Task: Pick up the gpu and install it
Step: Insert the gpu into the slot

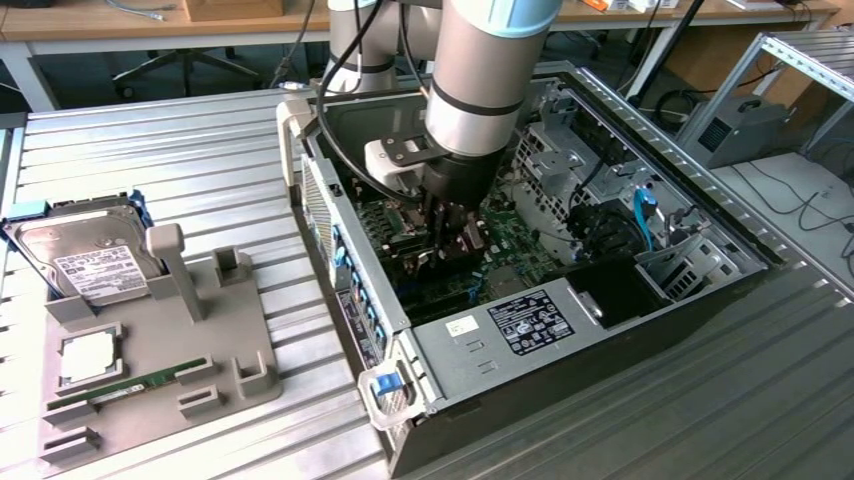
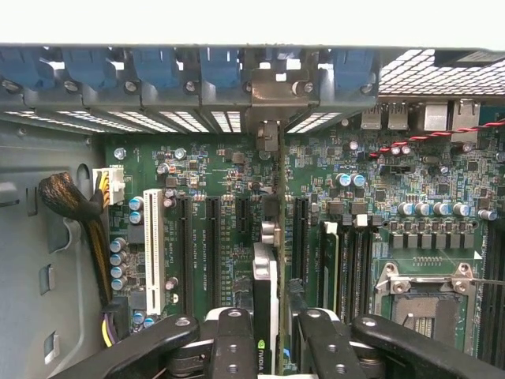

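Gripper [image 2: 272, 347] clamps gpu [image 2: 268, 268] edge-on | lower edge hidden, seemingly over motherboard [image 2: 213, 174] slot

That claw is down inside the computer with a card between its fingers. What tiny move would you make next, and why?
Probably a short, straight push toward the motherboard. The claw grips the gpu on edge, standing over the board among the long black slots, its bracket end at the case's rear openings. Whether it is already seated is not visible.
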